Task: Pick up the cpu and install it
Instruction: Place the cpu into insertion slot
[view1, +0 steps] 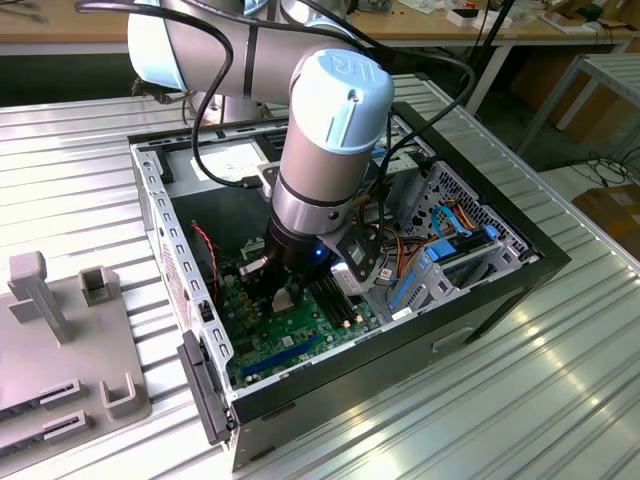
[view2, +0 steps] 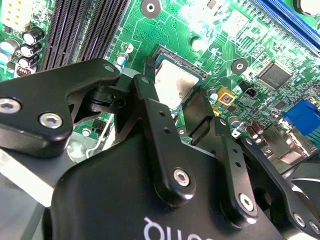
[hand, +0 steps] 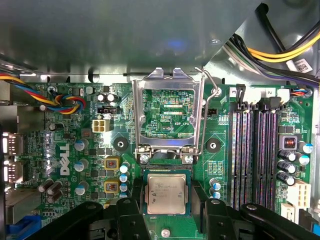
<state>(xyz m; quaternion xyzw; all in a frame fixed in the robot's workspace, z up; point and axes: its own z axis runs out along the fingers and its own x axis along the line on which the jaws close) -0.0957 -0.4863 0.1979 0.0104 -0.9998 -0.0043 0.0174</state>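
One arm (view1: 330, 130) reaches down into one open case (view1: 470, 320), which lies on one ribbed metal table (view1: 500, 400). In both wrist views we see one cpu (hand: 167, 194) (view2: 176, 82), its metal top facing up. It lies inside the frame of the one socket (hand: 167, 170) and square to it. We cannot tell whether it is pressed fully home.

The gripper (hand: 167, 184) hangs right over the socket. Its two fingers (hand: 136, 200) are closed in against two opposite edges of the cpu, so the gap between them is no wider than the chip. It has the cpu in its hold.

One hinged plate (hand: 138, 115) stands swung open at one edge of the socket, clear of the cpu. One wire lever (hand: 203, 120) is raised just beside that plate, on the side of the socket toward the slots.

Four long black slots (hand: 255, 160) run side by side near the socket on the green board (hand: 222, 175). On the opposite side of the socket we count two small yellow-rimmed square parts (hand: 111, 163), one beyond the other, and one white four-hole connector (hand: 101, 125) farther off.

One grey fixture board (view1: 60, 340) lies well apart from the socket, outside the case on the table toward the exterior view's left.
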